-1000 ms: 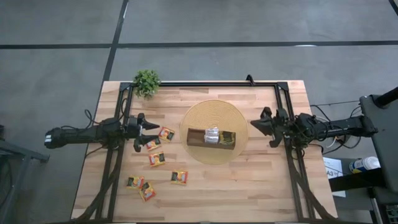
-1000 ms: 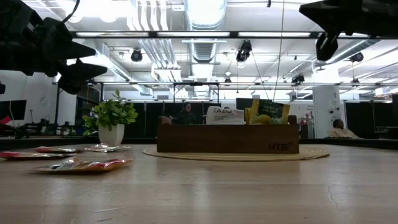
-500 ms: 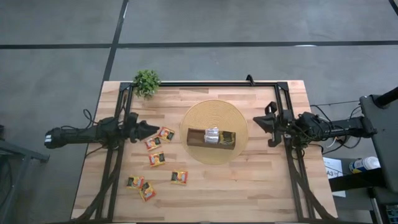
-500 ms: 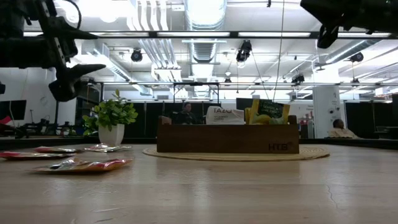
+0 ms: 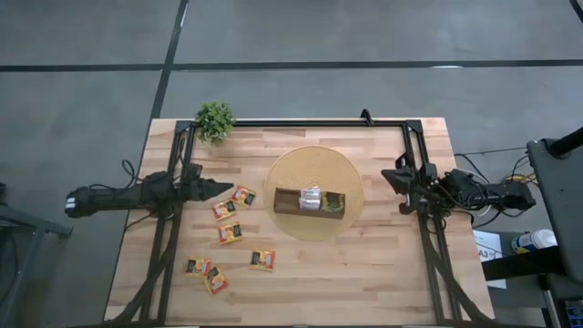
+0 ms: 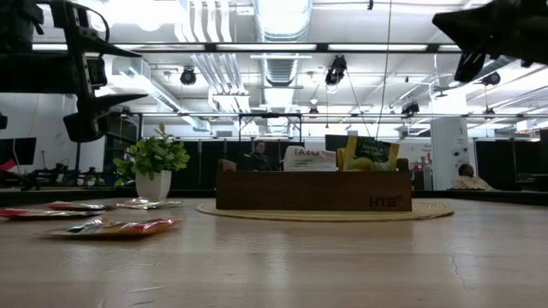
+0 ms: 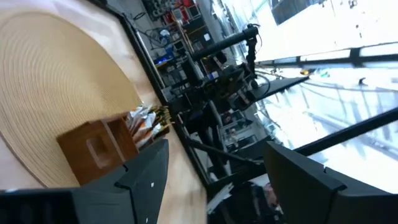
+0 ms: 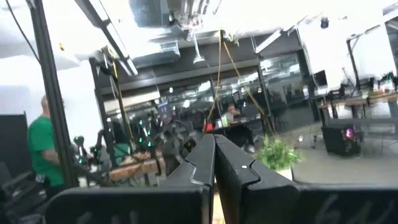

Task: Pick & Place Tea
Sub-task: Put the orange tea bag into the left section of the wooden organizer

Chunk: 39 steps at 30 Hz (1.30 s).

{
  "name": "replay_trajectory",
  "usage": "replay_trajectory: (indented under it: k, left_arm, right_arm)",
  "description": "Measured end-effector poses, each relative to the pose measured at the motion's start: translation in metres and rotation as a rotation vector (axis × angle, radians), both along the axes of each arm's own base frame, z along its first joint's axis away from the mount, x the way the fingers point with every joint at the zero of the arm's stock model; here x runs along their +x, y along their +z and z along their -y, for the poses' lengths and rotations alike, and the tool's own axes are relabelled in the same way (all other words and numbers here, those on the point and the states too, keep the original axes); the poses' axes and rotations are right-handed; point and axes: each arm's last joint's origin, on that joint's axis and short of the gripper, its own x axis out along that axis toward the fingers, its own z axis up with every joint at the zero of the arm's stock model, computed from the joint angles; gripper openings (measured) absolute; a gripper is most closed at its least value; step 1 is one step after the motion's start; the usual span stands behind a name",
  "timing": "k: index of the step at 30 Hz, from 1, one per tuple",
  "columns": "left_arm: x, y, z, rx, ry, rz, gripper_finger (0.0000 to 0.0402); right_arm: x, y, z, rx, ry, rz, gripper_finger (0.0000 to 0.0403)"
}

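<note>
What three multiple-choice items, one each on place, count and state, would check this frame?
1. Where does the box stand?
A. on the round mat
B. on bare wood beside the plant
C. off the table

2. How many sachets lie loose on the table?
A. two
B. six
C. ten

3. How are the grippers?
A. both open
B. left gripper open, right gripper shut
C. left shut, right open

Key: 1 A, the high view shows the box inside the mat's circle. 2 B, six sachets lie left of the mat. 3 B, the left wrist view shows parted fingers, the right wrist view shows fingers pressed together.
</note>
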Motion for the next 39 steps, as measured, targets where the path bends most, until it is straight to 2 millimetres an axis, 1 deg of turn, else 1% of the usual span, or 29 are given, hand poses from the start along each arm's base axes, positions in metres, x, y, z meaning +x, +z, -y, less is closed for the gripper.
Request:
replay_trajectory:
  k: [3,6,12,13,18,23,28,33,37,39]
  left_arm:
    - [0.000,0.000,0.000,-0.048,0.000,0.007,0.0257]
    - [0.000,0.001,0.000,-0.078,-0.001,0.022,0.0257]
    - [-0.001,0.010,0.000,-0.119,-0.008,0.126,0.0257]
    - [-0.001,0.013,0.000,-0.118,-0.011,0.153,0.0257]
    - [-0.003,0.025,0.000,-0.099,0.000,0.253,0.0257]
    - [-0.006,0.047,-0.001,-0.035,0.033,0.300,0.0257]
    - [-0.006,0.068,-0.003,0.000,0.109,0.311,0.0257]
    - [-0.002,0.086,-0.005,-0.010,0.183,0.307,0.0257]
    - [0.005,0.102,-0.005,-0.052,0.168,0.304,0.0257]
    - [0.011,0.110,-0.004,-0.061,0.107,0.295,0.0257]
  right_arm:
    - [-0.003,-0.007,0.000,0.011,0.004,-0.044,0.0009]
    - [-0.001,-0.012,0.000,0.007,0.004,-0.102,0.0009]
    - [0.004,-0.037,0.000,0.006,0.005,-0.355,0.0009]
    - [0.004,-0.037,0.000,0.003,0.009,-0.366,0.0009]
    - [0.007,-0.041,0.000,-0.110,-0.014,-0.442,0.0009]
    - [0.009,-0.044,-0.001,-0.158,-0.023,-0.484,0.0009]
    - [0.010,-0.045,-0.001,-0.112,-0.011,-0.491,0.0009]
    - [0.010,-0.045,-0.001,-0.106,-0.010,-0.492,0.0009]
    - [0.010,-0.045,-0.001,-0.110,-0.010,-0.493,0.0009]
    - [0.010,-0.045,-0.001,-0.110,-0.010,-0.493,0.0009]
